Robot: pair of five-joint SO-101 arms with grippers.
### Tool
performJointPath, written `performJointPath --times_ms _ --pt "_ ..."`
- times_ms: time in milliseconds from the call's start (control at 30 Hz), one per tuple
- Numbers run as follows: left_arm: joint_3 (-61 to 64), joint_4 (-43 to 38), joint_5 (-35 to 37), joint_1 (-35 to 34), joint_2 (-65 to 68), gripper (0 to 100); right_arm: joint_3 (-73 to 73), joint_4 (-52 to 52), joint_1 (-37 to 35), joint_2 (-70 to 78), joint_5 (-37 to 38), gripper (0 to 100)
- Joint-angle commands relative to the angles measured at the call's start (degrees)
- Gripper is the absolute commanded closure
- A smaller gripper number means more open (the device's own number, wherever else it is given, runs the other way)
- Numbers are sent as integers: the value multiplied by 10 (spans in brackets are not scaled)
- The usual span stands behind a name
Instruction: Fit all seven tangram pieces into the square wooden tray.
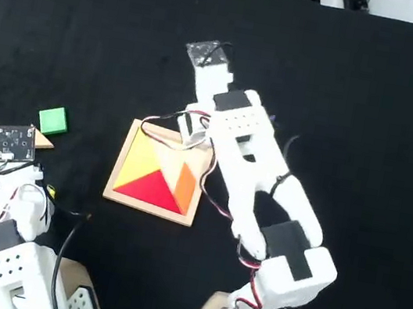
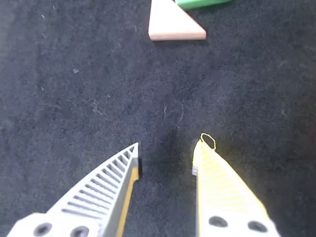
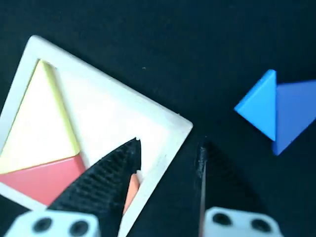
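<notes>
The square wooden tray (image 1: 120, 162) lies at the table's middle and holds a yellow triangle (image 1: 142, 161), a red triangle (image 1: 151, 190) and an orange piece (image 1: 186, 183). My right gripper (image 3: 169, 145) hangs open over one tray corner (image 3: 173, 129), with one finger above the tray and the other outside its rim. Blue triangle shapes (image 3: 276, 108) lie on the cloth just beyond that corner; whether they are one piece or two I cannot tell. My left gripper (image 2: 169, 144) is open over bare cloth, short of a pale tan triangle (image 2: 174, 23) and a green square (image 2: 197, 3).
The green square (image 1: 54, 119) and the tan triangle (image 1: 43, 141) sit left of the tray, close to the left arm's wrist (image 1: 14, 145). The right arm (image 1: 248, 150) stretches over the tray's right side. Black cloth (image 1: 372, 111) covers the whole table.
</notes>
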Motion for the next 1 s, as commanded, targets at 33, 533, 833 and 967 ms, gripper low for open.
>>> performJointPath --times_ms 33,533,833,967 --pt "-2 -7 -3 0 -2 819 0 0 23 37 -29 800" --pt "-1 -9 0 0 -2 819 0 -36 23 116 -27 855" --pt "-1 -10 0 0 -2 819 -27 -34 22 117 5 986" --pt "-1 -10 0 0 -2 819 -76 -33 22 118 5 987"
